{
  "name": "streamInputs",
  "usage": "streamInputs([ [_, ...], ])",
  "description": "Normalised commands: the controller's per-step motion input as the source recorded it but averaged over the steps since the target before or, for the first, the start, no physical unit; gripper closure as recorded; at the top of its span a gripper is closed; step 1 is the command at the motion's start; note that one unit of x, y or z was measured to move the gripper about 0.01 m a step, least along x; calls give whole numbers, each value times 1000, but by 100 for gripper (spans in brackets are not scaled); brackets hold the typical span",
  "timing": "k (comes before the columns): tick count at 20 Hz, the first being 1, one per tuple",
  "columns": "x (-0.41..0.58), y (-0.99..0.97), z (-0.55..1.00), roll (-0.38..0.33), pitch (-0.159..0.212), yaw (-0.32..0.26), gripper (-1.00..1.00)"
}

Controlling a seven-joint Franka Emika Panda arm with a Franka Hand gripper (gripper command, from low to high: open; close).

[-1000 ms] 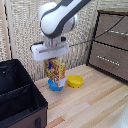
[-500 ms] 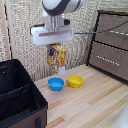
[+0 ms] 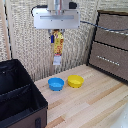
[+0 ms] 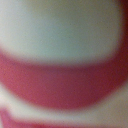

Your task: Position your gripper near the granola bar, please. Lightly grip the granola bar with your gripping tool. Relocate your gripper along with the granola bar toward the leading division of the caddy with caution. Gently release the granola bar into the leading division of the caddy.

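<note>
Exterior view: the pincer (image 3: 53, 33) is grasping the granola bar (image 3: 57, 46), dangling high above the blue bowl (image 3: 56, 83); carrying it over to the caddy (image 3: 20, 100) and releasing remain.

Wrist view: only close red-white blur.
</note>
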Motion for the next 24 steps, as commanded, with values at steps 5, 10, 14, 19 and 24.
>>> streamInputs([
  [5, 0, 581, 91, -8, -2, -231, 100],
  [10, -33, 751, 0, -15, 0, -152, 100],
  [14, -42, 820, 0, -32, 7, -113, 100],
  [19, -1, 802, -5, -34, 14, -129, 100],
  [24, 0, 786, -13, -32, 19, -146, 100],
])
